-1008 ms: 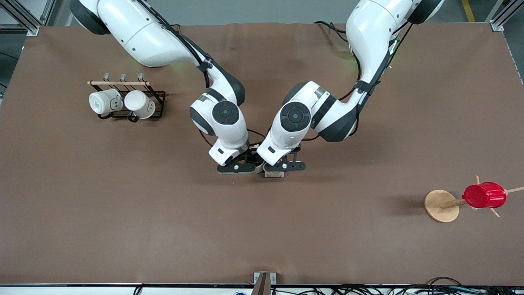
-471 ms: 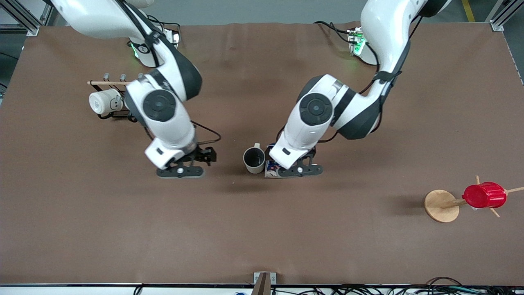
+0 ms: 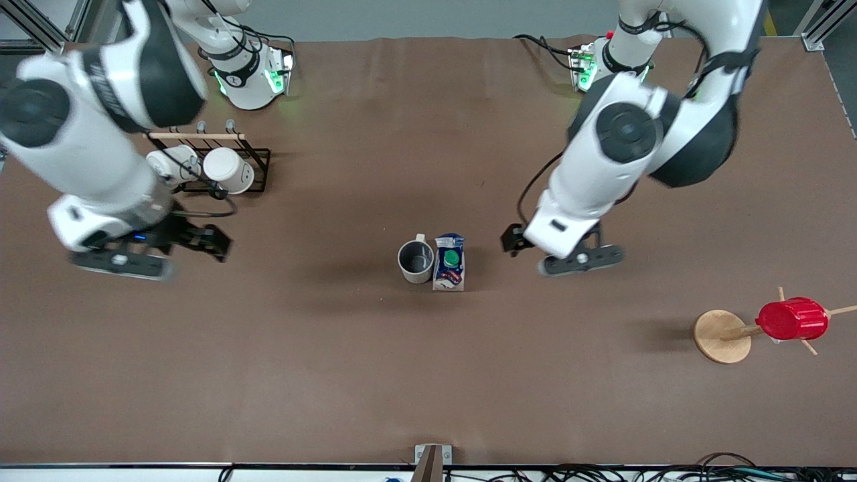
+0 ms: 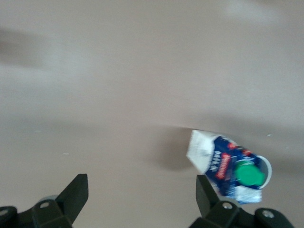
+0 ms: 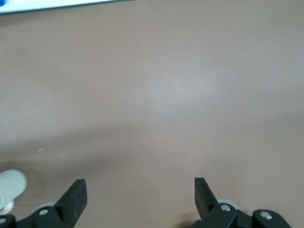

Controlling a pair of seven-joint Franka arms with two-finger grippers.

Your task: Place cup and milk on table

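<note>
Brown matte table (image 3: 428, 375) is filling nearly the whole front view, and the cup (image 3: 416, 260) and milk (image 3: 449, 262) are standing on it at mid-table, upright and just beside each other, perhaps touching.

The left gripper (image 3: 581, 261) is hanging over bare table toward the left arm's end from the milk, jaws spread and holding nothing; its wrist view is showing the carton past its right-hand tip. The right gripper (image 3: 120, 262) is hanging, jaws apart and empty, over table near the mug rack (image 3: 207, 167).

Both items look placed, so I judge the task about complete. The risk lies in an arm sweeping low past the pair and toppling the carton into the cup.

Lettering on the carton is too blurred to read.
</note>
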